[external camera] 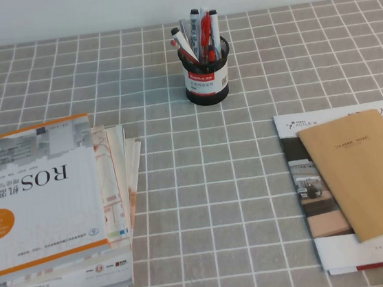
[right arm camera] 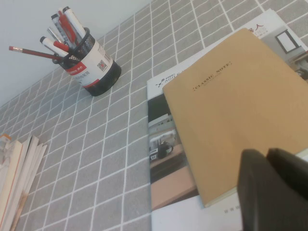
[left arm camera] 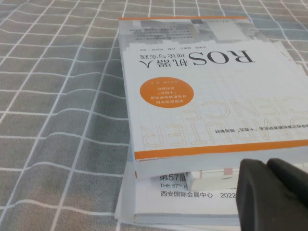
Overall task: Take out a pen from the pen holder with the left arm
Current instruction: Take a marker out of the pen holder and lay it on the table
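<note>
A black mesh pen holder (external camera: 206, 76) with a white label stands at the back middle of the table, holding several pens (external camera: 202, 28) and a pencil. It also shows in the right wrist view as the same pen holder (right arm camera: 94, 67), far from that arm. Neither arm appears in the high view. My left gripper (left arm camera: 267, 166) hovers shut and empty over the near edge of the book stack (left arm camera: 192, 86). Over the tan notebook (right arm camera: 231, 106), my right gripper (right arm camera: 266, 156) is shut with nothing in it.
A stack of books (external camera: 39, 202) topped by a white and orange ROS book lies at the front left. A tan notebook (external camera: 364, 172) lies on a brochure (external camera: 305, 200) at the front right. Grey checked cloth (external camera: 210, 183) covers the table between them.
</note>
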